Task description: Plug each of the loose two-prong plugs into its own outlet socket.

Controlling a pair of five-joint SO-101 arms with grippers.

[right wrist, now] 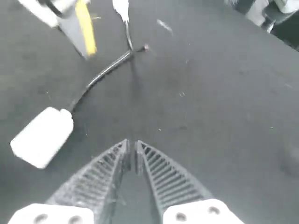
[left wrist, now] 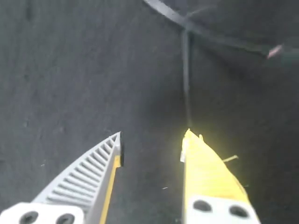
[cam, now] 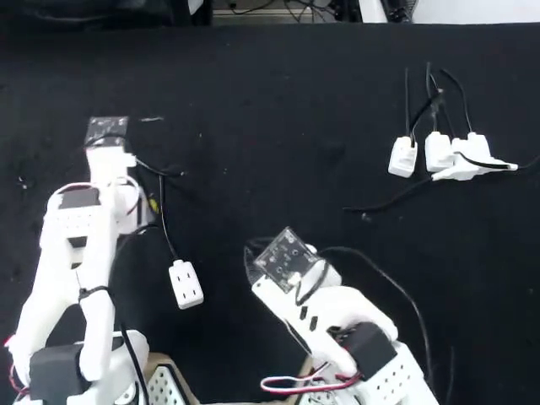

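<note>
A white outlet socket (cam: 186, 284) on a black cord (cam: 163, 211) lies on the black table between the two arms; it also lies in the right wrist view (right wrist: 42, 137). Several white plugs and sockets (cam: 439, 152) with black cords lie bunched at the far right. My left gripper (left wrist: 149, 144) hovers open over bare cloth with nothing between its grey and yellow fingers, and a black cord (left wrist: 186, 74) runs just beyond its tips. My right gripper (right wrist: 131, 142) is shut on nothing, a short way from the socket.
The left arm (cam: 76, 253) stands at the near left and the right arm (cam: 337, 321) at the near middle. The left arm's yellow finger (right wrist: 85, 28) shows far off in the right wrist view. The table's far edge (cam: 270, 24) borders clutter.
</note>
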